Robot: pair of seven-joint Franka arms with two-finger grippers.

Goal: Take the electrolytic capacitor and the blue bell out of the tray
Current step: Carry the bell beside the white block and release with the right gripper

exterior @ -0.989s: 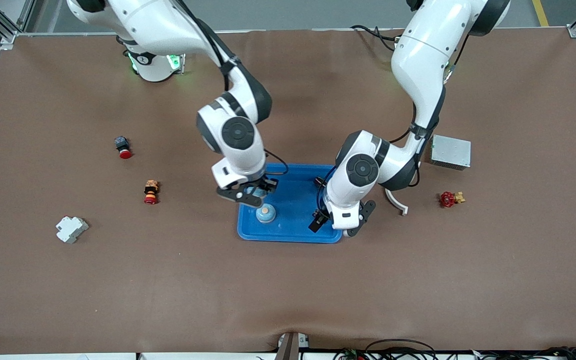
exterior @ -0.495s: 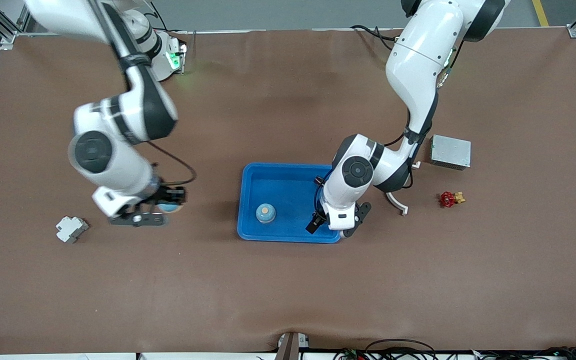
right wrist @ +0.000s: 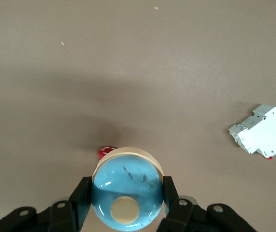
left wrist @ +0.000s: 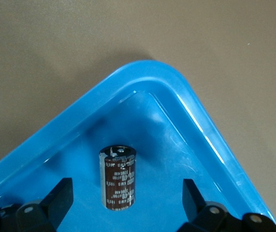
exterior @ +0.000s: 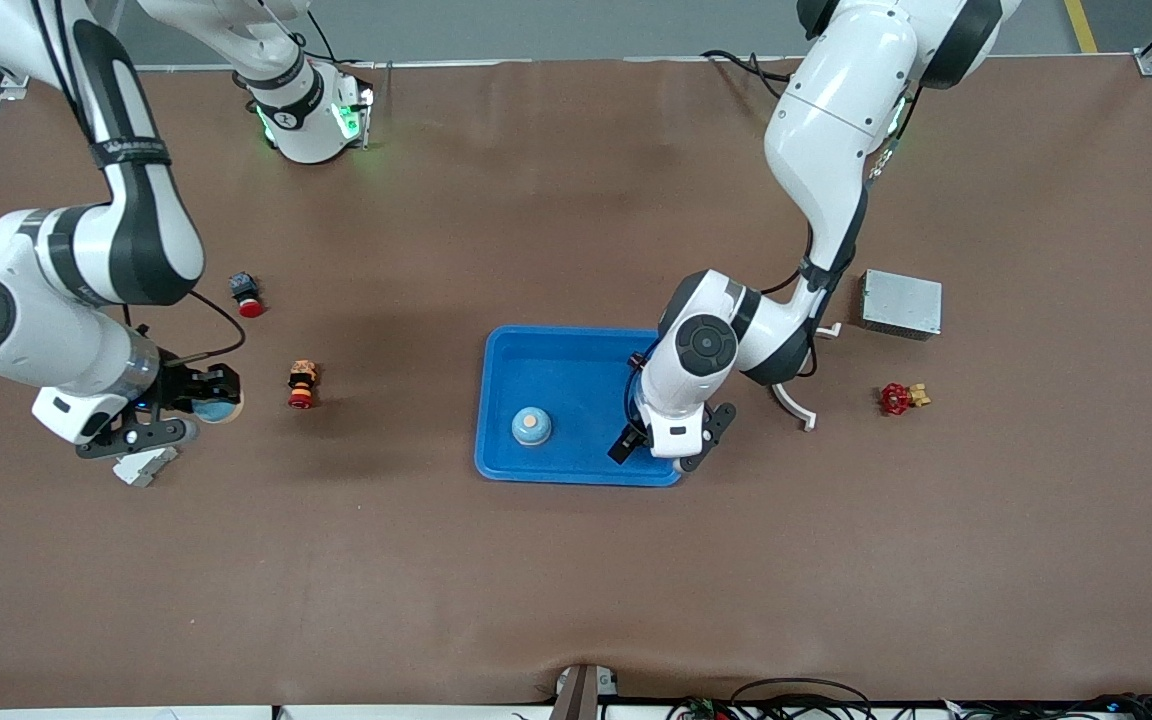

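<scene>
Bell carried out of the tray, capacitor next

The right gripper (right wrist: 126,200), pinching a blue domed bell with a tan base (right wrist: 124,180), has swung away from the bright-blue plastic tray (exterior: 576,365) and now hangs over the table at the right arm's end, above the white breaker block (exterior: 144,465). A second blue bell (exterior: 531,427) remains in the tray. The left gripper (left wrist: 126,189), spread wide, straddles the brown cylindrical electrolytic capacitor (left wrist: 118,179) in a tray corner; the rim crowds it.

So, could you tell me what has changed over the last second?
The right gripper, shut on a blue bell, carried it from over the tray toward the right arm's end. The left gripper stayed open over the capacitor; another bell stayed in the tray.
</scene>
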